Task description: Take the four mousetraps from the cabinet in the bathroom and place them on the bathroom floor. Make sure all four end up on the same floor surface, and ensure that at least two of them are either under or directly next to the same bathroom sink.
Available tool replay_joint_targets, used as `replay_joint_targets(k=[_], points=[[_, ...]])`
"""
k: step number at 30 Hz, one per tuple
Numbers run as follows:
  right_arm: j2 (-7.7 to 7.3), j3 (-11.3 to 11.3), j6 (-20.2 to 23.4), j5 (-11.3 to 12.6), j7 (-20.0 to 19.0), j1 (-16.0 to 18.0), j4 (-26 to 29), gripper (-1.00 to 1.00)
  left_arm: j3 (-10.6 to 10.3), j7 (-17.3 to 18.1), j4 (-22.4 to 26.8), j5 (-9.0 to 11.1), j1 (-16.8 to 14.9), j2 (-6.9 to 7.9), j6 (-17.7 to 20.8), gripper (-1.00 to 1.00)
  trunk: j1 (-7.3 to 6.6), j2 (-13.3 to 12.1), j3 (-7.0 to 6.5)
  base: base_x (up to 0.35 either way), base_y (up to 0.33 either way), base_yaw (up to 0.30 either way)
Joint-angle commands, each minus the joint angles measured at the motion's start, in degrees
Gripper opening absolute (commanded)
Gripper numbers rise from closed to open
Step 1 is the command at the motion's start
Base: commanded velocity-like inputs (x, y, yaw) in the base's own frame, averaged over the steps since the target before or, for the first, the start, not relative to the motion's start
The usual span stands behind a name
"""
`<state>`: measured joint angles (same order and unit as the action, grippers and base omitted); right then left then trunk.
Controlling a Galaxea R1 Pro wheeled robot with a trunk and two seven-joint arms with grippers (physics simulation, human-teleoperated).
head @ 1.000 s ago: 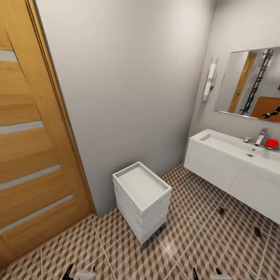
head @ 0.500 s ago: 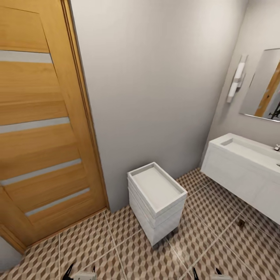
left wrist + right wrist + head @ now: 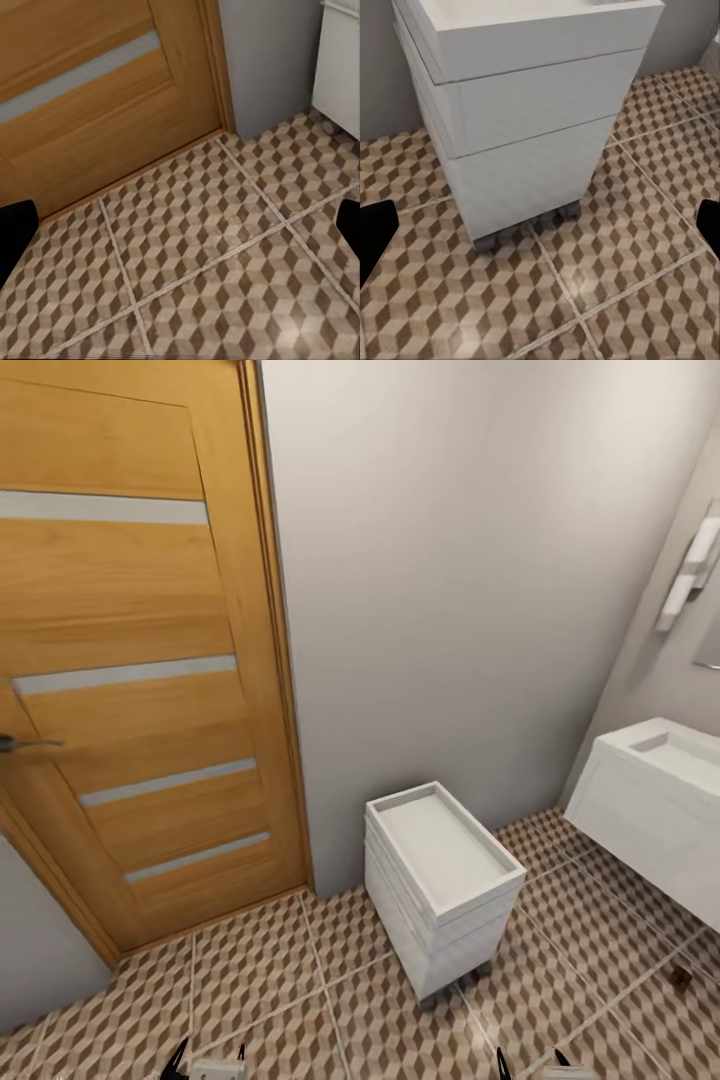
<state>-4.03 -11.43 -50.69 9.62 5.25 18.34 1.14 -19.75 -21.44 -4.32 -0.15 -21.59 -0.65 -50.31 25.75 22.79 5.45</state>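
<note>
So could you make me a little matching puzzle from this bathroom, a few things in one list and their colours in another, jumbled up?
Things:
1. door
2. small drawer unit
3. bathroom floor
4. wall beside the door

Colours:
a. plain pale grey
b. brown, beige and white cube pattern
c. orange-brown wood with pale grey stripes
d. white

Pairs: 1-c, 2-d, 3-b, 4-a
</note>
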Motion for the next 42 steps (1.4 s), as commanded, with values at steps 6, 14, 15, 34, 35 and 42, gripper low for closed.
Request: replay_joint_targets(k=[6,14,15,34,35,42], points=[[0.01,-0.54,-0.11,0.23,0.41,0.03,0.01,1.0,-0.47,-0.44,-0.25,-0.02,-0.12,-0.05,-0.22,1.0,0.04,0.13,0.13,0.0,0.0,0.288],[0.03,-0.57,-0.11,0.24,0.44,0.03,0.01,1.0,-0.47,-0.44,-0.25,-0.02,-0.12,-0.05,-0.16,1.0,0.04,0.13,0.13,0.0,0.0,0.289],[0.04,-0.56,-0.11,0.24,0.41,0.03,0.01,1.0,-0.47,-0.44,-0.25,-0.02,-0.12,-0.05,-0.16,1.0,0.04,0.13,0.13,0.0,0.0,0.289],[0.08,-0.56,-0.11,0.23,0.39,0.03,0.01,1.0,-0.47,-0.44,-0.25,-0.02,-0.12,-0.05,-0.06,1.0,0.04,0.13,0.13,0.0,0.0,0.289],[0.08,-0.56,-0.11,0.23,0.4,0.03,0.01,1.0,-0.47,-0.44,-0.25,-0.02,-0.12,-0.05,-0.06,1.0,0.04,0.13,0.13,0.0,0.0,0.289],[0.08,-0.54,-0.11,0.23,0.45,0.03,0.01,1.0,-0.47,-0.44,-0.25,-0.02,-0.12,-0.05,-0.06,1.0,0.04,0.13,0.13,0.0,0.0,0.289]])
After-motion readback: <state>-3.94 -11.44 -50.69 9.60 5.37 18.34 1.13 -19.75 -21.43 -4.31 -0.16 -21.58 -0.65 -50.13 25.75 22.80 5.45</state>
